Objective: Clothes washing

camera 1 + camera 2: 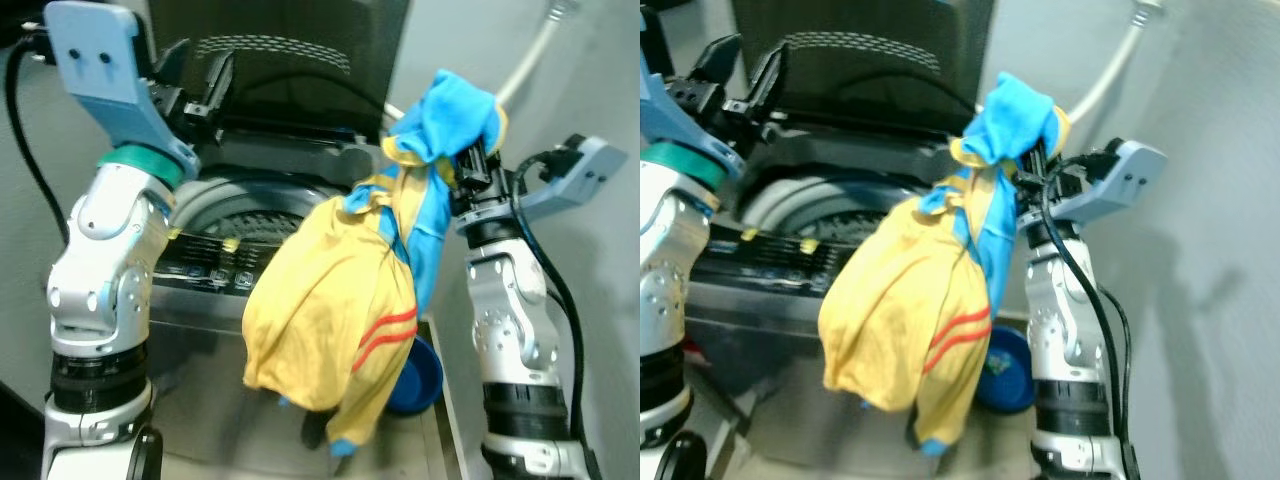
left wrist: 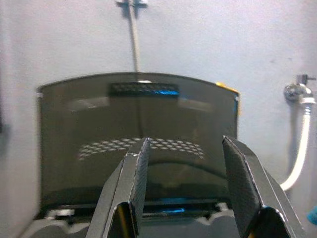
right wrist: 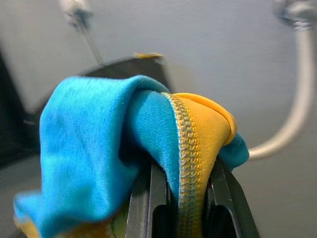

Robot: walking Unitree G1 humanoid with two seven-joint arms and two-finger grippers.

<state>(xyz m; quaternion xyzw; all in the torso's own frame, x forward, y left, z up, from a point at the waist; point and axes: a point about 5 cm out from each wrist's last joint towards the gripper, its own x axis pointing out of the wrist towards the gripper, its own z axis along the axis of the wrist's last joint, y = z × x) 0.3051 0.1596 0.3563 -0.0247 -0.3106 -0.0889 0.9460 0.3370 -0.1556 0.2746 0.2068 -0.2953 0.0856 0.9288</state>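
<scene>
Right gripper [image 3: 176, 198] clamping yellow-blue garment [image 1: 340, 310], hanging long-axis down, right of washer drum [image 1: 235, 205]; left gripper [image 2: 188, 188] hovering open, empty.

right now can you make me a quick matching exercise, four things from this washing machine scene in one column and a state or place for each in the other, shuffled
Things:
1. yellow and blue garment
2. washing machine lid
3. left gripper
4. blue bowl

States or places:
A. raised upright
B. low beside the machine, partly behind the cloth
C. hanging from the right gripper
D. fingers apart, holding nothing

Pairs: 1-C, 2-A, 3-D, 4-B
</scene>
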